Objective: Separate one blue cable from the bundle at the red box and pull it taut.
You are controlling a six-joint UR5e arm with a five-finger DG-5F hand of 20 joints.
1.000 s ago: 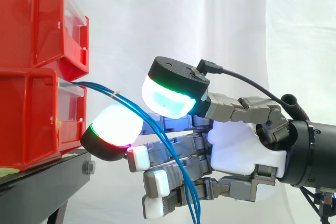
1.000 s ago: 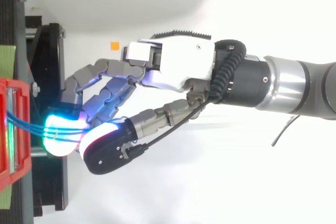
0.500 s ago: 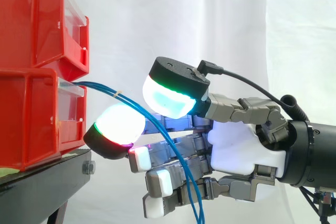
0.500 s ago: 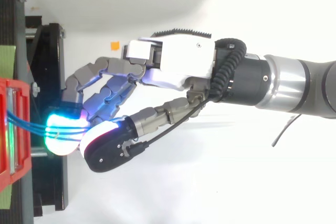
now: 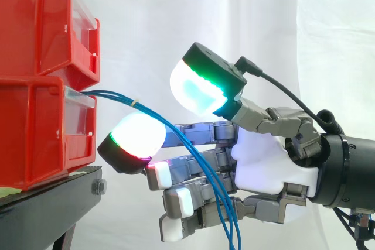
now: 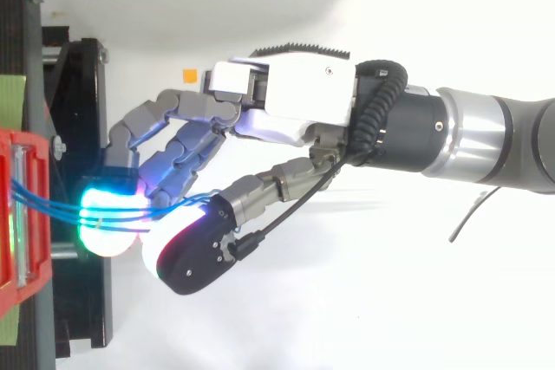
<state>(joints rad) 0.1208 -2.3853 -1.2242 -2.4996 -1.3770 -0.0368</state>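
Several thin blue cables (image 5: 176, 136) leave the front of the lower red box (image 5: 35, 139), held together by a small pale tie (image 5: 134, 103). They slope down to the right and hang in front of the hand (image 5: 263, 162). One glowing fingertip (image 5: 137, 139) sits just under the bundle near the box. The thumb pad (image 5: 202, 89) is raised above the cables, clear of them. From above, the cables (image 6: 52, 207) run across the glowing fingertip (image 6: 108, 223), and the hand (image 6: 295, 106) reaches in from the right. Its fingers are stretched toward the box, and none is curled round a cable.
A second red bin (image 5: 41, 21) is stacked on the lower one. Both rest on a black stand (image 5: 47, 209) at the left. A white curtain hangs behind. The arm (image 6: 486, 140) comes in from the right edge.
The thumb has lifted up and away from the bundle, widening the gap to the lower fingertip. The cables now hang a little further right. The arm has barely moved.
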